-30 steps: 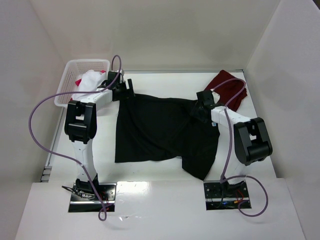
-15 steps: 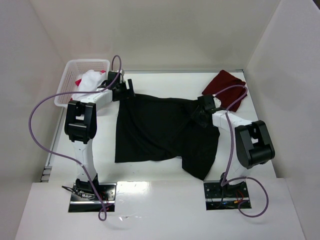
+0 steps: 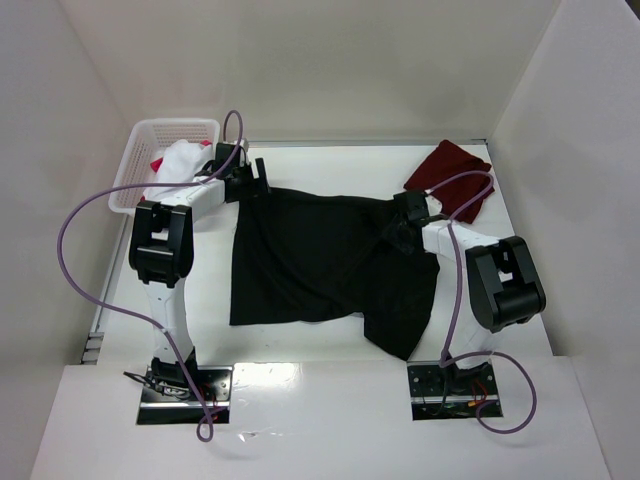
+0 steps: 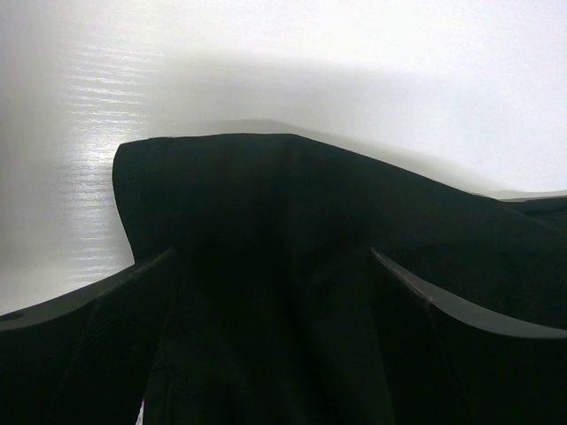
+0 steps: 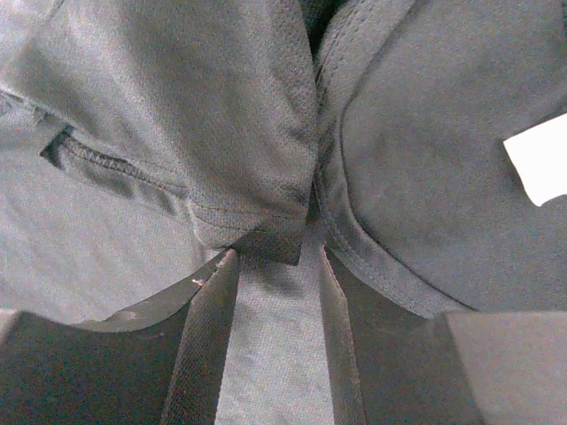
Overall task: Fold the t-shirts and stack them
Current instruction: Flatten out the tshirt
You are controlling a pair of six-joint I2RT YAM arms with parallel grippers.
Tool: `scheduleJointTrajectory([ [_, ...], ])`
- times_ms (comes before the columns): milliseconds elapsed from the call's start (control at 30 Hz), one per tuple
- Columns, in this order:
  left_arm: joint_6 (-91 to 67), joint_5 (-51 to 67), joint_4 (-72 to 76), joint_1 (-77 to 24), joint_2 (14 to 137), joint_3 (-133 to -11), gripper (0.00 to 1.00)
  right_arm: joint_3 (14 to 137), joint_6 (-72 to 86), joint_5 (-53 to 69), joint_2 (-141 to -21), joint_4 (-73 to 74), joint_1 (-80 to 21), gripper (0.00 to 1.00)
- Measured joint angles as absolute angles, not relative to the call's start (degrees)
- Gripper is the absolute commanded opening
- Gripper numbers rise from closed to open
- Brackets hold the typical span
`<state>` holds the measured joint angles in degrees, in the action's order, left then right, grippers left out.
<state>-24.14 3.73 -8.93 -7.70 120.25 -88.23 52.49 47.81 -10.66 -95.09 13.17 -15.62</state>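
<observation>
The black t-shirt (image 3: 320, 265) lies spread on the bench (image 3: 330, 165), long axis running between both hands: left hand (image 4: 270, 252) released astride its corner; right hand (image 5: 275, 257) at the collar fold, grip unclear

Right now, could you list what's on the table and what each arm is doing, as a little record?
Black shirt: spread mid-table, rumpled, not yet folded
Maroon shirt: far right, apart from the black one
Basket: far left, white and red cloth inside
Left end effector: at the black shirt's far left corner, cloth between its fingers, grip unclear
Right end effector: closing on the black shirt's far right part
</observation>
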Motion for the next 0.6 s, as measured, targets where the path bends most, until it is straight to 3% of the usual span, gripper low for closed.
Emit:
scheduleJointTrajectory([
  [367, -24.14, 3.73, -8.91, -7.68, 120.25, -88.23, 0.92, 55.02, 47.86, -13.56, -96.55, 12.80, -15.62, 0.41],
  [600, -24.14, 3.73, -8.91, -7.57, 120.27, -88.23, 0.92, 56.03, 47.09, -14.31, -99.00, 12.69, -15.62, 0.24],
])
